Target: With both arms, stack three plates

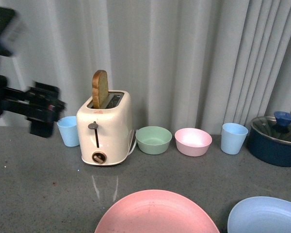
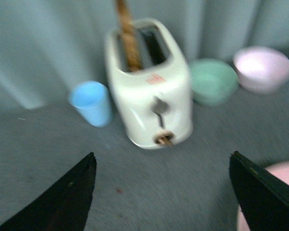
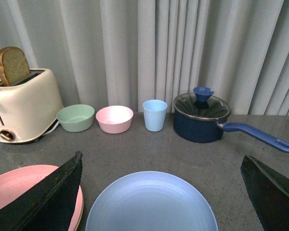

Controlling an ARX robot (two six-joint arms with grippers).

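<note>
Pink plate [image 1: 156, 212] at surface [image 1: 39, 184] front edge, centre. Light blue plate [image 1: 266, 215] just beside it toward front right corner, not touching. Both empty: left jaws spread wide facing toaster [image 1: 105, 131], right jaws spread wide near light blue plate.

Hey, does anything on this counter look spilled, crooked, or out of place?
Nothing looks spilled or damaged. Only oddity: a bread slice stands high out of the toaster. The pink plate and blue plate lie flat, side by side.
</note>
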